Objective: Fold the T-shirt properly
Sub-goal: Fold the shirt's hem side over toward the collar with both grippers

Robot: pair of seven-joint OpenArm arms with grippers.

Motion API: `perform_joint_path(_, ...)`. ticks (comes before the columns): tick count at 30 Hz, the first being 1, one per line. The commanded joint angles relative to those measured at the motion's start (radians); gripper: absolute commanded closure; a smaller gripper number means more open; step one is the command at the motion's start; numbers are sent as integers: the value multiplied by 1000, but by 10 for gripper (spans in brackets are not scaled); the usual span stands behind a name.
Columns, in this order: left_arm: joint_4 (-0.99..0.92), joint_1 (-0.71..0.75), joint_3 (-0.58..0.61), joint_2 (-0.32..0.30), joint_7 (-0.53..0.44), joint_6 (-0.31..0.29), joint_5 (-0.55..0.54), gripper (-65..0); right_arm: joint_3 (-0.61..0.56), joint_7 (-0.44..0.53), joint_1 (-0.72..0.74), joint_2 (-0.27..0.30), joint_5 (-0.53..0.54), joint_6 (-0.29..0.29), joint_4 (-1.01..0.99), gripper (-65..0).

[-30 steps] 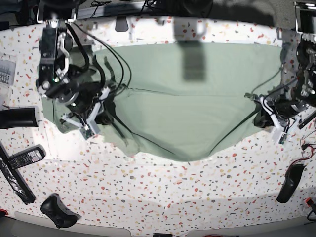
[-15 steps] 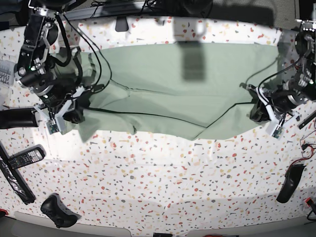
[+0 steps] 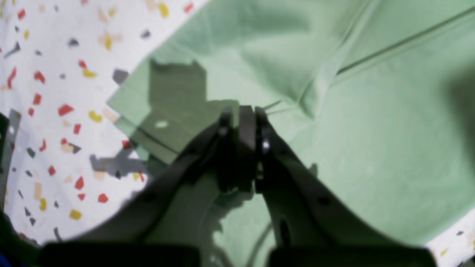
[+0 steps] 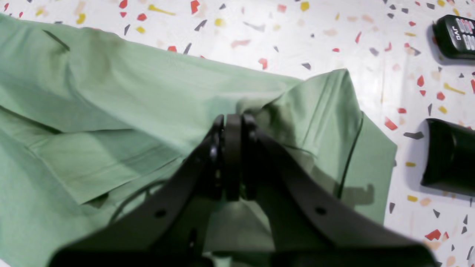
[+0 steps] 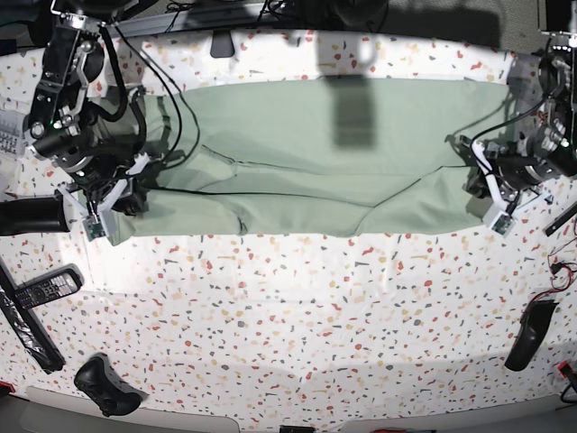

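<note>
Both pincers [image 3: 241, 115] [image 4: 233, 120] clamped, T-shirt [image 5: 315, 162] stretched between

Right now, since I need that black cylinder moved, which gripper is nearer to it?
Right. The right gripper, shut on the T-shirt, sits just beside the black cylinder; the left gripper is across the table.

Both arms reach down from the far corners, wrists bent low over the table at mid-depth, set wide apart. Left gripper [image 5: 480, 191] at scene right, jaws pressed together, tips pinching a fold of the shirt [image 5: 315, 153]. Right gripper [image 5: 126, 200] at scene left, jaws likewise closed tight, clamped on the cloth's other end.
</note>
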Motion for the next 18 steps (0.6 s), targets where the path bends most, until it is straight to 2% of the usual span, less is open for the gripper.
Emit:
perform_joint_path(1,18,-15,-8,-19,-5,-2,-5,0,5,19,13,12,3,-6,21,0)
perform_joint_path(5,27,-16,-8,-20,-2,3,39,0,5,18,14,12,3,-5,21,0)
perform_joint_path(8,46,-16,-8,-34,18,68,94,0,5,19,14,12,-10,-9,21,0)
perform_joint_path(12,75,-16,-8,-82,24,130,95,0,5,19,14,11,-40,-56,21,0)
perform_joint_path(18,83,-15,-8,-96,56,132,93,0,5,16,13,11,-39,-57,21,0)
